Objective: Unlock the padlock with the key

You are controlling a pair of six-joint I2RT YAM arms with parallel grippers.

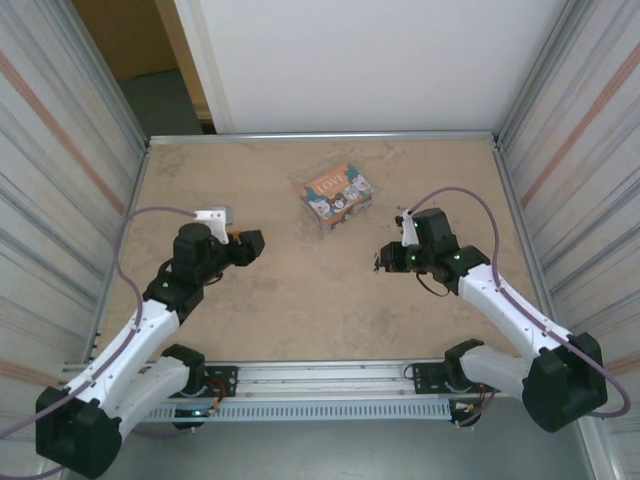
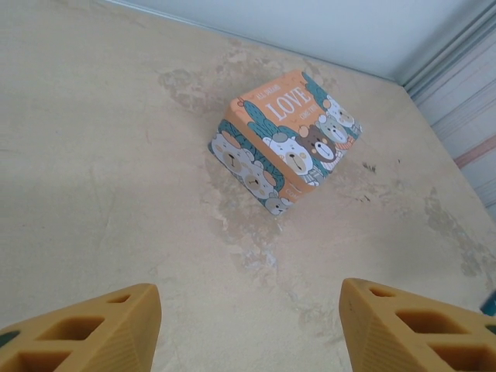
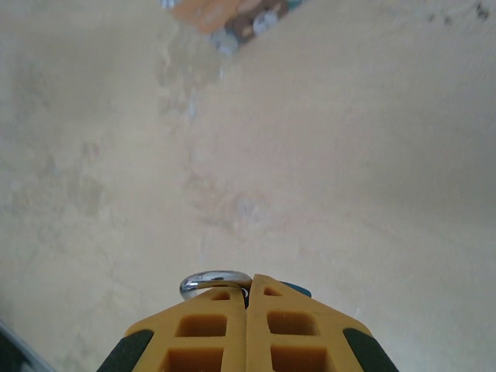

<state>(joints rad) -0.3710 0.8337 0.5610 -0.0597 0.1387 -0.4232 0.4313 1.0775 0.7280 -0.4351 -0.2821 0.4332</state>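
Left arm [image 1: 150, 330], at seven o'clock in the top view, and right arm [image 1: 510, 305], at four o'clock, have white links and black joints; a mauve-grey cable [image 1: 160, 209] runs along each; the left gripper [image 2: 248, 310] has ochre fingers [image 2: 93, 329] with moulded square cut-outs; the right gripper [image 3: 248, 287] matches, dark green at its flanks.

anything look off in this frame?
Nothing spilled or broken. The box sits skewed to the table edges, and the tabletop around it is blotchy. The right gripper is shut with a silver loop poking out at its tips; shackle or key ring, I can't tell.
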